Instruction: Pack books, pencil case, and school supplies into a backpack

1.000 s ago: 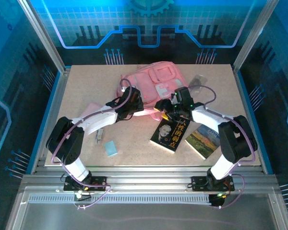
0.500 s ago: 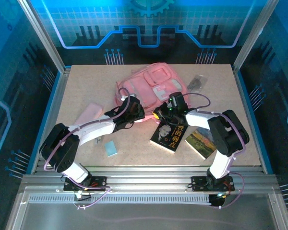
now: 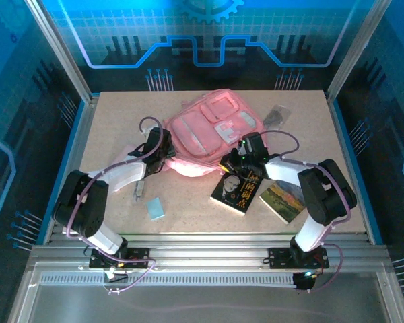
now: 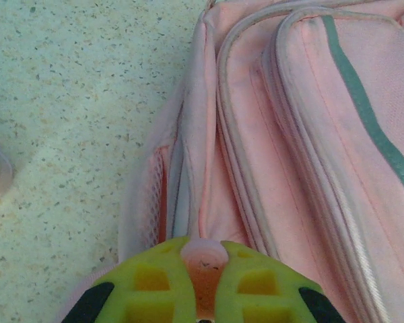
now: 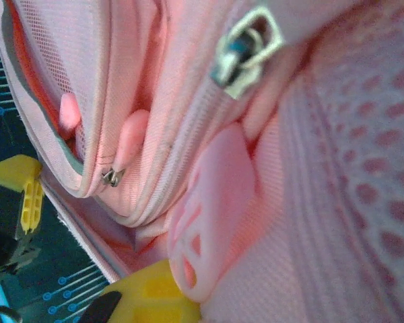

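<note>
The pink backpack (image 3: 207, 129) lies in the middle of the table with its pockets facing up. At its near left edge my left gripper (image 3: 163, 157) is shut on it, the yellow-green fingers (image 4: 158, 282) pinching a pink fold of the bag (image 4: 203, 252). My right gripper (image 3: 229, 163) is shut on the near right edge; one yellow finger (image 5: 145, 296) presses a pink rubber zip tab (image 5: 212, 208) and mesh fabric hides the other. The black portrait book (image 3: 238, 188) and the landscape book (image 3: 283, 200) lie just in front. The pencil case (image 3: 126, 155) peeks out beside my left forearm.
A pale blue flat rectangle (image 3: 155, 207) and a small grey item (image 3: 140, 190) lie near the front left. A dark grey packet (image 3: 276, 116) sits behind the bag on the right. A metal frame and blue walls ring the table (image 3: 108, 114).
The right gripper has shut on the backpack's near right edge. The left gripper has pulled its edge leftward, and the bag now lies wider and turned.
</note>
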Robot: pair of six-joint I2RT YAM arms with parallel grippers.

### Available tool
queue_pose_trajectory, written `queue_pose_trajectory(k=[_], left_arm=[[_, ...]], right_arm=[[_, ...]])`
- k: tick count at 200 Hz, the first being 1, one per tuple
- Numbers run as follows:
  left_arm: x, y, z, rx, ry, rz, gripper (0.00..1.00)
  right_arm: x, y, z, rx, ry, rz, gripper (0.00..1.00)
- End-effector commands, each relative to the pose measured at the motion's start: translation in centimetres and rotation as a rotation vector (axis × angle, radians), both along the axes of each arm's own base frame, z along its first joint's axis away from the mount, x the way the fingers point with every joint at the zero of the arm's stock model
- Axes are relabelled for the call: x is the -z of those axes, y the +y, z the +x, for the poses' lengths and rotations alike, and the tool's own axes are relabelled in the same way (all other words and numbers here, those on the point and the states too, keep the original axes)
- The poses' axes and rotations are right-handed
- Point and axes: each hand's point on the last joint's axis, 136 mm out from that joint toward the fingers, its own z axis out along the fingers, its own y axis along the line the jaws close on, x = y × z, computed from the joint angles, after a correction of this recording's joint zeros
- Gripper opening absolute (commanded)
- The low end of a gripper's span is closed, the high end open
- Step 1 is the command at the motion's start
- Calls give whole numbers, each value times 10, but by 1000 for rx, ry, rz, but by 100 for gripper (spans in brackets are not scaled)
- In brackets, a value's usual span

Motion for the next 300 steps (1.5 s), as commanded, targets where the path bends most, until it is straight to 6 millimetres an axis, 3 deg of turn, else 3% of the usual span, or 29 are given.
queue_pose_trajectory(k=[1, 41, 58, 73, 78, 99, 109, 127, 135, 150, 179, 197, 213, 254, 282, 290, 300], left_arm=[[-23, 34, 14, -81, -56, 84, 0], [-41, 0, -19, -1, -92, -50, 0], [-53, -23, -36, 49, -114, -79, 0], [-61, -51, -47, 108, -132, -130, 0], [-61, -60, -50, 130, -131, -143, 0], [-59, -97, -46, 210, -108, -207, 0], [-61, -114, -38, 247, -106, -231, 0], [-67, -145, -25, 315, -101, -266, 0], [-71, -156, -21, 339, -106, -273, 0], [-78, -172, -15, 367, -115, -280, 0], [-78, -193, -10, 407, -111, -301, 0], [-74, -201, -11, 419, -100, -323, 0], [-71, -205, -15, 422, -90, -339, 0], [-66, -207, -28, 416, -76, -357, 0], [-68, -201, -35, 407, -81, -354, 0], [-68, -198, -37, 402, -85, -350, 0], [-68, -194, -38, 393, -89, -343, 0]], right_arm=[[-5, -23, 17, -118, -59, -135, 0], [-32, -47, 63, -193, -156, -251, 0], [-42, -53, 81, -180, -176, -270, 0], [-49, -59, 101, -152, -191, -279, 7], [-48, -60, 108, -143, -190, -279, 11], [-50, -67, 131, -109, -161, -257, 49], [-54, -71, 136, -93, -153, -229, 60], [-62, -84, 128, -47, -163, -232, 74], [-66, -91, 119, -32, -169, -249, 84], [-70, -103, 95, -13, -165, -268, 90], [-68, -114, 45, 17, -130, -234, 91], [-65, -107, 20, 28, -109, -158, 91], [-64, -95, 11, 51, -96, -67, 90], [-67, -55, 33, 90, -119, 71, 89], [-54, -37, 54, 118, -105, 80, 86], [-47, -35, 58, 128, -93, 74, 82], [-38, -33, 62, 137, -81, 71, 70]])
